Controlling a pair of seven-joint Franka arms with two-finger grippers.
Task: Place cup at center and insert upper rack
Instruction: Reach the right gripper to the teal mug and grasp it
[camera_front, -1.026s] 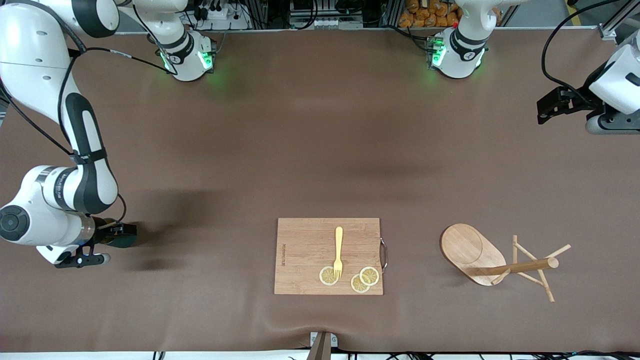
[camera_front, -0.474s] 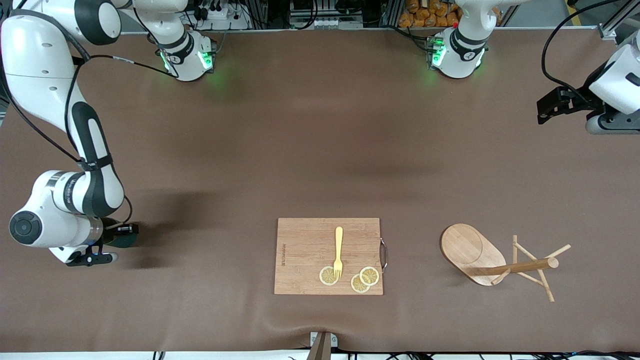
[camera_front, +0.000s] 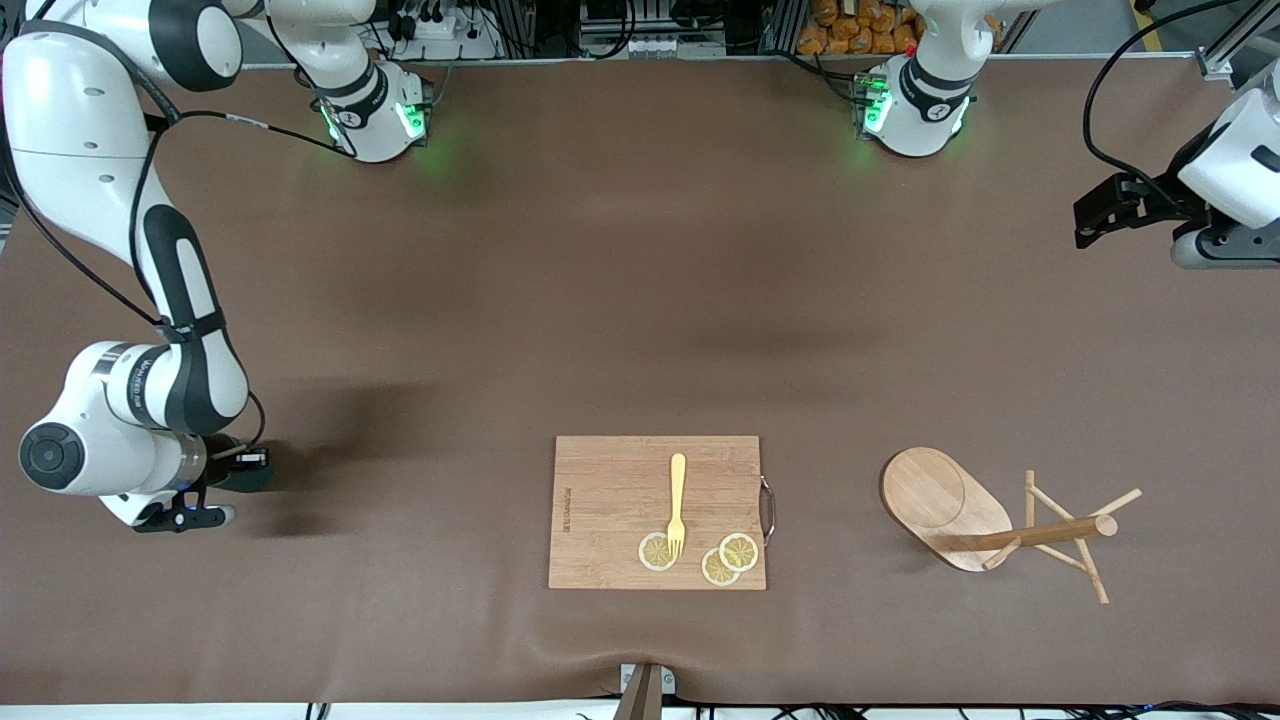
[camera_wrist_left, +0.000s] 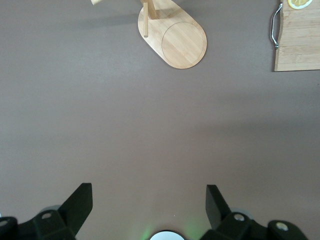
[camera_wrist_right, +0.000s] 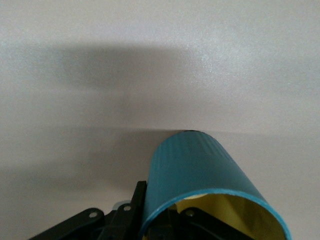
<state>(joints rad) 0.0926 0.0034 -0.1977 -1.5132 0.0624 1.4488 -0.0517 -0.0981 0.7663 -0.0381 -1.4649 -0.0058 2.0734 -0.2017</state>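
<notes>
The cup (camera_wrist_right: 200, 175) is teal and ribbed with a yellowish inside. It stands upright at the right arm's end of the table, its rim in my right gripper (camera_wrist_right: 160, 210). That gripper is shut on the cup's wall, one finger (camera_wrist_right: 137, 200) outside and the other inside. In the front view the right gripper (camera_front: 238, 463) hides most of the cup (camera_front: 252, 477). The upper rack (camera_front: 1000, 520), a wooden mug tree, lies tipped on its side toward the left arm's end; its oval base (camera_wrist_left: 175, 37) shows in the left wrist view. My left gripper (camera_wrist_left: 150, 192) waits open, high over the table's edge (camera_front: 1100, 210).
A rectangular wooden cutting board (camera_front: 620, 500) lies mid-table near the front camera, with a yellow fork (camera_front: 677, 505) and three lemon slices (camera_front: 738, 551) on it. Its metal handle (camera_front: 767, 508) faces the mug tree. Bare brown mat lies between the board and the cup.
The right gripper's fingers have closed on the cup's wall, and the right arm has shifted slightly. The left arm and the mug tree have not moved.
</notes>
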